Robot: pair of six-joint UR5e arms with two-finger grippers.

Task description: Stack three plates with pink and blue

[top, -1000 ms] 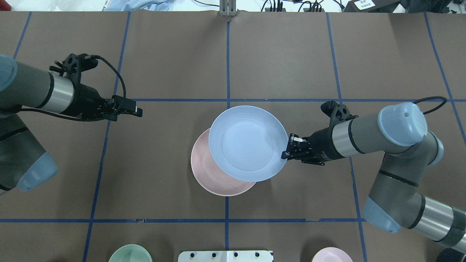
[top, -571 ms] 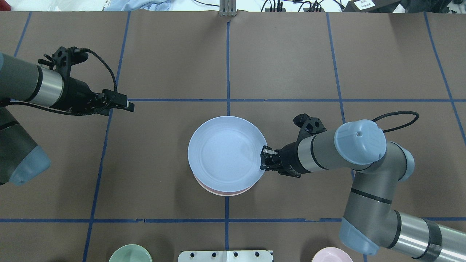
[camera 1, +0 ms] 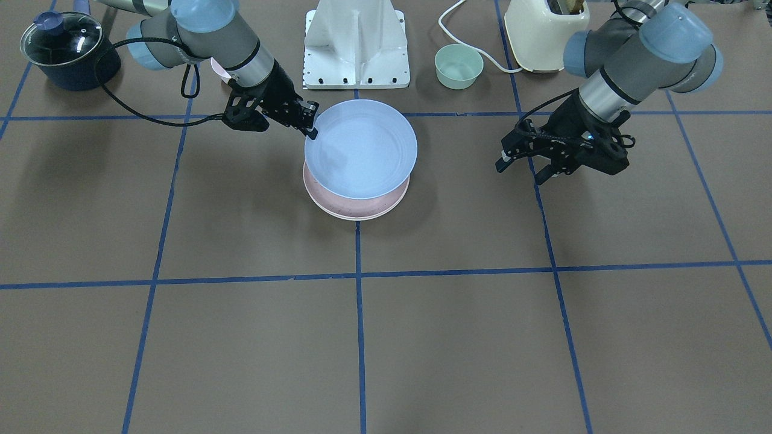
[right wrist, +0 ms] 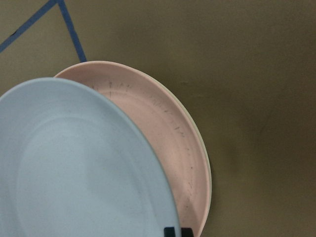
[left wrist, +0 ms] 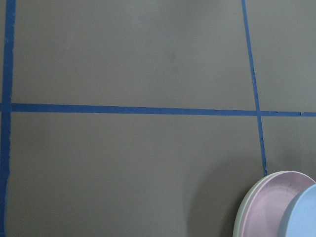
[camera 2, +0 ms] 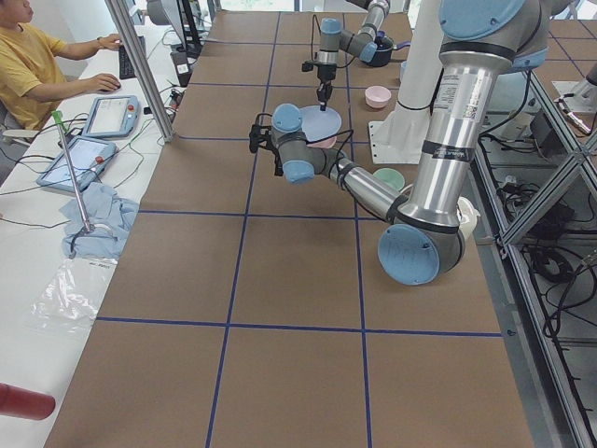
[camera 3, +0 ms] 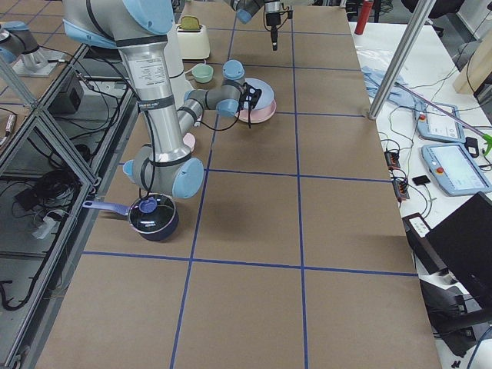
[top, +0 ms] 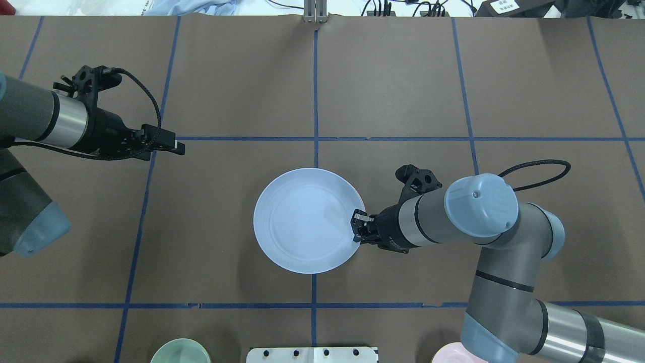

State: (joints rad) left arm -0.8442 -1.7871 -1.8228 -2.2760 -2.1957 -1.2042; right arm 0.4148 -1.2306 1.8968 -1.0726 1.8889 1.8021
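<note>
Right claw (top: 356, 228) is pinching the blue plate (top: 302, 222) by its rim, just above the pink plate (camera 1: 356, 208), which sits on the cream plate (right wrist: 208, 170) on the bench (top: 403, 75). Left claw (camera 1: 518, 169) looks open, well apart. Risk imo: if it lets go w/ the plate off-centre or tilted, it lands crooked or slides off.
</note>
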